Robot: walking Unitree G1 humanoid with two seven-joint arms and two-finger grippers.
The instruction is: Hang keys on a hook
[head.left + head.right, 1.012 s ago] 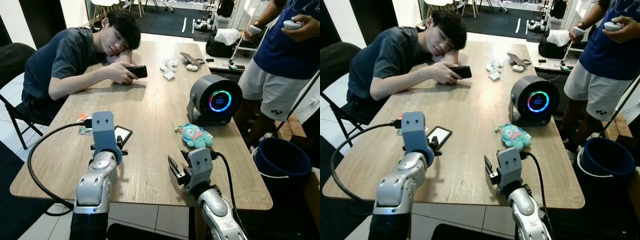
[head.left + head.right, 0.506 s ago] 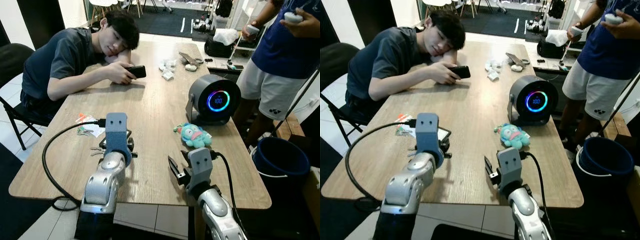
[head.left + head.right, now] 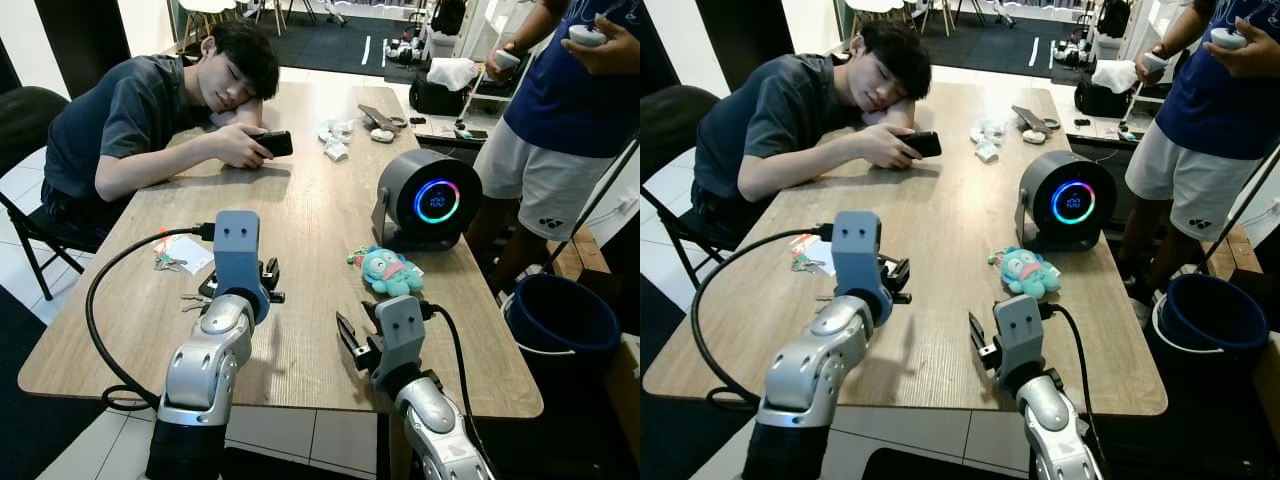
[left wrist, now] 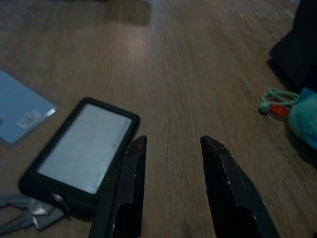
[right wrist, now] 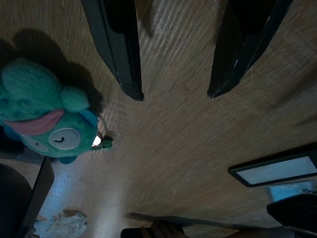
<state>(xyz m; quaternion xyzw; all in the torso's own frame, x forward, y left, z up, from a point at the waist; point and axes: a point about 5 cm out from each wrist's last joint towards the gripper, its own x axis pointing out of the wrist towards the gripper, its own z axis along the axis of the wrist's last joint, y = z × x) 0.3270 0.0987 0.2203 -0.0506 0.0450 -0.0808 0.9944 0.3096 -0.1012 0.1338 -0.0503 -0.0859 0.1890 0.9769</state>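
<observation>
A bunch of silver keys (image 3: 194, 299) lies on the wooden table (image 3: 300, 210), ringed to a black card holder (image 4: 81, 153) with a pale face. My left gripper (image 4: 173, 140) hovers low over the table just past that holder, open, nothing between its fingers; the keys (image 4: 27, 215) lie behind and beside one finger. A second key set with an orange tag (image 3: 165, 262) lies by a white card further left. My right gripper (image 5: 175, 95) is open above bare wood near the table's front edge.
A teal plush toy (image 3: 390, 272) and a round dark speaker (image 3: 428, 200) stand to the right. A person (image 3: 150, 110) rests their head on the table holding a phone. Another person (image 3: 570, 100) stands at the right beside a blue bucket (image 3: 560, 315).
My left arm has swung right and forward, so its gripper now sits over the black card holder. The right arm has stayed put.
</observation>
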